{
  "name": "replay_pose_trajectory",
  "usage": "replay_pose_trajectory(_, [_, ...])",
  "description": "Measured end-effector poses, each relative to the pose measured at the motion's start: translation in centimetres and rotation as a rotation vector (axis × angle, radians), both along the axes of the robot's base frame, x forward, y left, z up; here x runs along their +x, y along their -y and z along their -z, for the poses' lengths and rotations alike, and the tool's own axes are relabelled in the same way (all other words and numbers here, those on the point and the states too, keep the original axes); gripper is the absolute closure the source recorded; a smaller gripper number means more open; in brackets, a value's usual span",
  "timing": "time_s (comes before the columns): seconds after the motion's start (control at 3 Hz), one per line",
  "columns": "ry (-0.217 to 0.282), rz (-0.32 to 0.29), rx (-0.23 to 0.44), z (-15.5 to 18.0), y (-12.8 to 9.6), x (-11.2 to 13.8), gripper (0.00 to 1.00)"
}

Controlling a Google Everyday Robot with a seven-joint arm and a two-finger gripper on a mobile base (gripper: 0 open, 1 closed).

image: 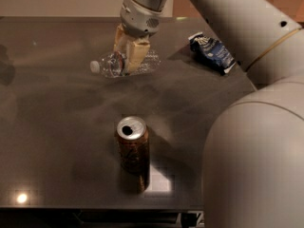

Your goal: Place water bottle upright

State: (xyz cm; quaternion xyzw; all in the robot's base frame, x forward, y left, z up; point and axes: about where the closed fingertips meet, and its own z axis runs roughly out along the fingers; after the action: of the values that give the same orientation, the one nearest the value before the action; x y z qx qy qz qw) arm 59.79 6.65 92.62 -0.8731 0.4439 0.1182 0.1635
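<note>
Currently, we find the water bottle (111,64) held on its side in the air above the far middle part of the table (57,127). Its long axis runs nearly left to right, level with the tabletop. The white cap (95,66) points left and the base points right. The gripper (129,56) comes down from above over the middle of the bottle, and we see its tan fingers (138,53) clenched on the clear body, one on each side.

Well apart, toward the front edge, a brown can (133,151) stands upright with its opened top showing. A blue snack bag (211,52) lies to the right of the bottle, near the right edge. We note bare tabletop to the left of the cap and between bottle and can. The arm (247,27) fills the right side.
</note>
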Motion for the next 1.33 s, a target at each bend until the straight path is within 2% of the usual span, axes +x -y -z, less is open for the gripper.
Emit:
replay_pose_trajectory(0.67, [-0.151, 0.146, 0.263, -4.0, 0.3, -1.5, 1.00])
replay_pose_trajectory(1.33, [-0.319, 0.252, 0.489, -5.5, 0.5, -2.7, 1.00])
